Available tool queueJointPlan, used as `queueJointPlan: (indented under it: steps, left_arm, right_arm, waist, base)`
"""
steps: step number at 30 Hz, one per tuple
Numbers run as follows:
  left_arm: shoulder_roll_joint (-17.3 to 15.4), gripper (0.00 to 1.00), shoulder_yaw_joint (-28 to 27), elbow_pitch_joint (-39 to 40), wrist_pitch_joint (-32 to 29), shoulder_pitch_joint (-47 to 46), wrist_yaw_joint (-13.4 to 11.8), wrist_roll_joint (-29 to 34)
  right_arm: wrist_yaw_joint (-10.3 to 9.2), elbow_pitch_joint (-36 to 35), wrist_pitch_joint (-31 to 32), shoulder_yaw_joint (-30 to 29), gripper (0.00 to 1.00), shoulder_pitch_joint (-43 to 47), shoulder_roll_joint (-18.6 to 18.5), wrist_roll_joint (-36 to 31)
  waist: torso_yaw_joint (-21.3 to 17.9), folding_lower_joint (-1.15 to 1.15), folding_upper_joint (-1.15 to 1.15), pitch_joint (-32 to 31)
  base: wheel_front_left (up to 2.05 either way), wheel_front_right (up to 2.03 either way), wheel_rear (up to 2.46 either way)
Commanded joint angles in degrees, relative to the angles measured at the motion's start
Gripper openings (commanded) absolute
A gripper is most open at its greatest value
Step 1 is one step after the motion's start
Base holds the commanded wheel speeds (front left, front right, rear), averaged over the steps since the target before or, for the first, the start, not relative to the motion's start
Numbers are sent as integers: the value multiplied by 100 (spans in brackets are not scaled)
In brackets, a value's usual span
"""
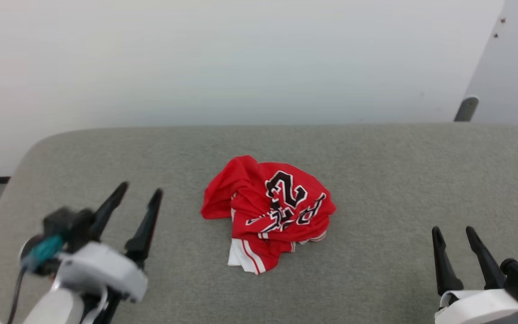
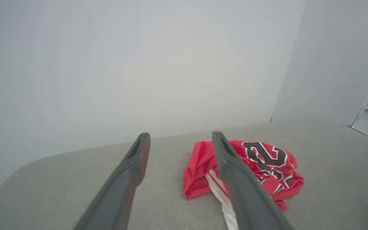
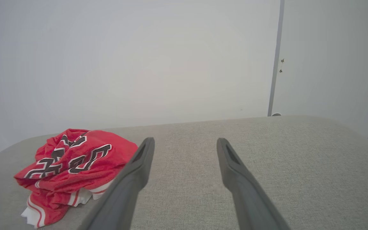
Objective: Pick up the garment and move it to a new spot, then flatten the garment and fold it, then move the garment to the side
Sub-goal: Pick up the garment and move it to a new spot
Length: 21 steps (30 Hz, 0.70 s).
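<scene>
Two sets of jaws are held wide and empty: the left gripper point(image 1: 141, 188) is raised over the front left part of the bench point(image 1: 398, 180), and the right gripper point(image 1: 453, 229) over its front right. The red jersey point(image 1: 272, 211) is crumpled in a heap at the bench's middle, well apart from both. If only a top fold is pinched, the layers may be dragged unevenly and the heap tangled further or slid toward an edge.

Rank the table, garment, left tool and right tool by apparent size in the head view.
1. Table
2. Garment and left tool: look alike; the tool is nearer, so unranked
3. Right tool, cut off by the frame
</scene>
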<state>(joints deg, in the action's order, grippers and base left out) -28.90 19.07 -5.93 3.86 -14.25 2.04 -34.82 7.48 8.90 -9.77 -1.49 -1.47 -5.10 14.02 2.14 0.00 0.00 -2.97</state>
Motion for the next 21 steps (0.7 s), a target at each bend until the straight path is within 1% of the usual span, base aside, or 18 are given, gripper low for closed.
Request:
queueJointPlan:
  steps: [1, 5, 8, 14, 19, 21]
  left_arm:
    - [-26, 100, -78, 44, 223, 205, -86, 64]
    - [-86, 100, -259, 113, 671, 662, -290, 152]
    - [-93, 100, -395, 155, 880, 973, -350, 110]
    - [-63, 100, -653, 90, 1087, 1399, -346, 154]
    - [80, 100, -970, 145, 1134, 1709, -276, 211]
    - [189, 100, -1131, 240, 1133, 1818, -218, 240]
  right_arm:
    - [2, 9, -22, 23, 100, 118, -14, 12]
    - [2, 23, -29, 52, 100, 195, -50, 37]
    - [2, 17, -41, 33, 100, 247, -69, 41]
    - [2, -1, -57, -54, 100, 375, -34, 13]
    - [2, -3, -78, -82, 100, 462, 3, 11]
    - [2, -12, -87, -84, 100, 473, 19, 2]
  waist:
    - [138, 0, 0, -131]
    - [255, 0, 0, -197]
    - [357, 0, 0, -222]
    - [573, 0, 0, -274]
    - [705, 0, 0, -318]
    - [741, 0, 0, -325]
  base:
    - [0, 0, 0]
    - [0, 0, 0]
    - [0, 0, 0]
    - [0, 0, 0]
    - [0, 0, 0]
    - [0, 0, 0]
